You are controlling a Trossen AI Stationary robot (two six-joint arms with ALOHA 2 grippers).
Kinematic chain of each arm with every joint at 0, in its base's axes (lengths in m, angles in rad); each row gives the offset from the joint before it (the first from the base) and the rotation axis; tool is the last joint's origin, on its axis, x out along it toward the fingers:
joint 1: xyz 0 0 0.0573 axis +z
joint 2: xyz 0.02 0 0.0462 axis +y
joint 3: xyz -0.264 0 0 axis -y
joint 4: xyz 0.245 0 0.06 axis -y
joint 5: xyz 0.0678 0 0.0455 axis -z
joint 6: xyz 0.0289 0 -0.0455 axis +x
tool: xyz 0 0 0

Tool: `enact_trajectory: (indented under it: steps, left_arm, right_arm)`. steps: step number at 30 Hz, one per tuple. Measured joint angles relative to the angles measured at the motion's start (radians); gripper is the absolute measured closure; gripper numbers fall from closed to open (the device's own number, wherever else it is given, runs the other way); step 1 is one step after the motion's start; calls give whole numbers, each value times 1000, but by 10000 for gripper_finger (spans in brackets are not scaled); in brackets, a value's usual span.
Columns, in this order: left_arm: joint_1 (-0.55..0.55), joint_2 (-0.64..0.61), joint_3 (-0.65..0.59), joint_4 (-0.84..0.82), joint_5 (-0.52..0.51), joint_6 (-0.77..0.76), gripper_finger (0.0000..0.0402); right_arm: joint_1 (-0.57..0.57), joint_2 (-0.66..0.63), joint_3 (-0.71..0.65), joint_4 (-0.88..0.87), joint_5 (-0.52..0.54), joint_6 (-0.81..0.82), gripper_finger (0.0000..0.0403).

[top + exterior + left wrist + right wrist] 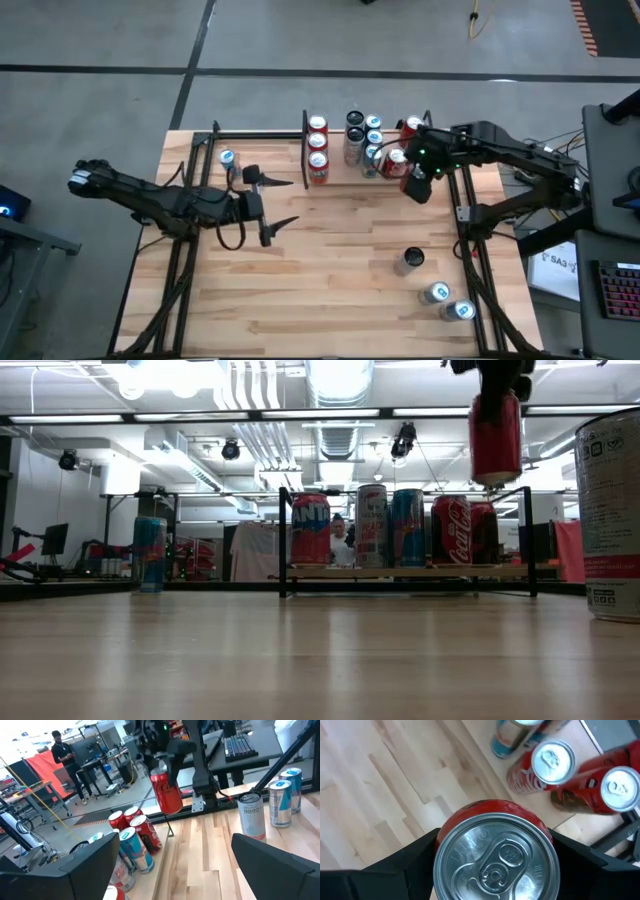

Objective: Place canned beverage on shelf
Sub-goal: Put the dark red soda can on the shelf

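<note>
We are holding a red can (pixel 496 438) in the air with the right gripper (pixel 495 857), its two fingers pinching the can's sides from above, so the pick looks done and the placing is what is left. Judging from the low view, the can is hanging clear above the shelf (pixel 410 571), with its base well over the tops of the cans already standing there, so it is not yet resting on anything.

Relative to the shelf, we are carrying the can over its right end. In the high view the right gripper (pixel 418 172) is sitting at that end's near edge, just beside the red cans (pixel 398 160) on the board. The right wrist view shows the can's silver top (pixel 496 857) filling the space between our fingers, with two more can tops just beyond it on the shelf.

The shelf already holds a row of red cans (pixel 318 150) at its left end and a cluster of blue and dark ones (pixel 362 138) in its middle. Four more cans (pixel 437 292) are waiting on the table (pixel 330 280), well apart from the shelf, so more trips seem likely.

Our left gripper (pixel 270 205) is hovering with its fingers spread wide, off the shelf's left end and holding nothing.
</note>
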Motion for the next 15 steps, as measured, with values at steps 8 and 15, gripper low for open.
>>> enact_trajectory:
  steps: [8, 15]
  left_arm:
    - [0, -24, -17, 23, -2, 28, 33]
    - [0, -40, -14, 29, -9, 73, 33]
  right_arm:
    - [-76, -68, -166, 55, -14, -19, 111]
    - [-133, -78, -292, 181, -15, -93, 111]
